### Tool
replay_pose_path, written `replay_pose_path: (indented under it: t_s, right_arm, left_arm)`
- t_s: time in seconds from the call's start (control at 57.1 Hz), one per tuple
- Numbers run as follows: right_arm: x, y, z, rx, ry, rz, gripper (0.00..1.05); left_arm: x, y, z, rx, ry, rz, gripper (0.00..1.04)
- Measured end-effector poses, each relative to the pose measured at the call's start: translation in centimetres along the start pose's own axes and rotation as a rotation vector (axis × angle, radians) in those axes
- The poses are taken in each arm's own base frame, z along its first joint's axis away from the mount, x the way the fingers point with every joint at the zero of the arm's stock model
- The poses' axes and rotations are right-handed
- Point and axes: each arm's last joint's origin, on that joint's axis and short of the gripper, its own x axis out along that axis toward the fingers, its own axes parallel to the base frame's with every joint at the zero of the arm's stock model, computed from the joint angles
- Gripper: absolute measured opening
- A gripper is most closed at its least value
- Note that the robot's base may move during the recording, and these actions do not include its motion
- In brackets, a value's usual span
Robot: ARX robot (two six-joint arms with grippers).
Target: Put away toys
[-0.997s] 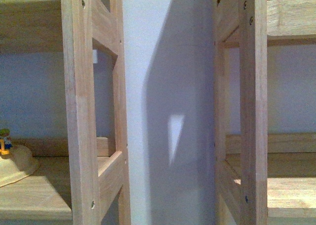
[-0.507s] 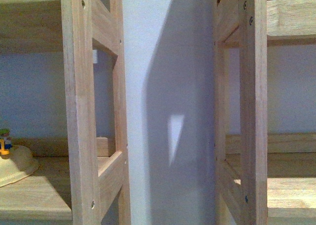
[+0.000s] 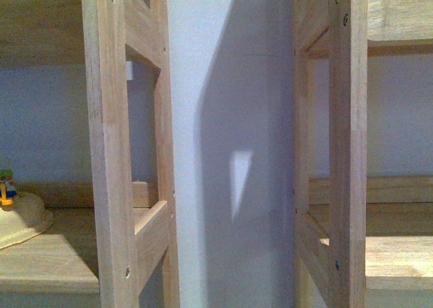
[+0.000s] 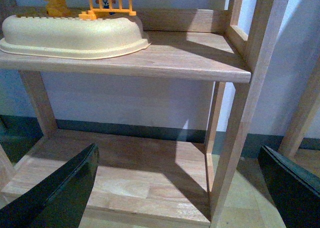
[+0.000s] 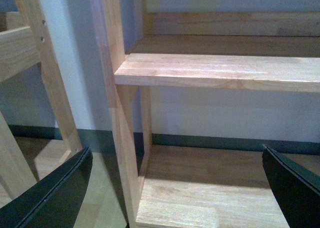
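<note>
The orange-yellow plush toy is not in any view. My left gripper (image 4: 177,193) is open and empty, its dark fingers (image 4: 65,190) spread in front of the bottom board (image 4: 125,178) of a wooden shelf unit. My right gripper (image 5: 172,193) is open and empty, its fingers (image 5: 55,193) spread before the bottom board (image 5: 210,188) of a second wooden shelf unit. Neither gripper shows in the front view.
A cream shallow basin (image 4: 70,35) lies upside down on the left unit's middle shelf (image 4: 190,62), with small orange and yellow plastic figures (image 4: 107,6) on top of it; it also shows in the front view (image 3: 20,223). Upright wooden posts (image 3: 111,152) (image 3: 348,152) flank a white wall gap (image 3: 230,118).
The front view has shifted slightly: the shelves and posts sit a little higher in the picture and the basin does too. Nothing was taken hold of or let go.
</note>
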Motion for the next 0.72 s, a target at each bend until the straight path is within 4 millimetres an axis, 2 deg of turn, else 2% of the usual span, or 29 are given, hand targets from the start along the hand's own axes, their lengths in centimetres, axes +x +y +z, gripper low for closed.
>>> replay_pose_path:
  t_s: [0.717]
  right_arm:
    - [0.00,0.00,0.00,0.000,0.000,0.000,1.03]
  left_arm:
    - [0.00,0.00,0.00,0.000,0.000,0.000,0.99]
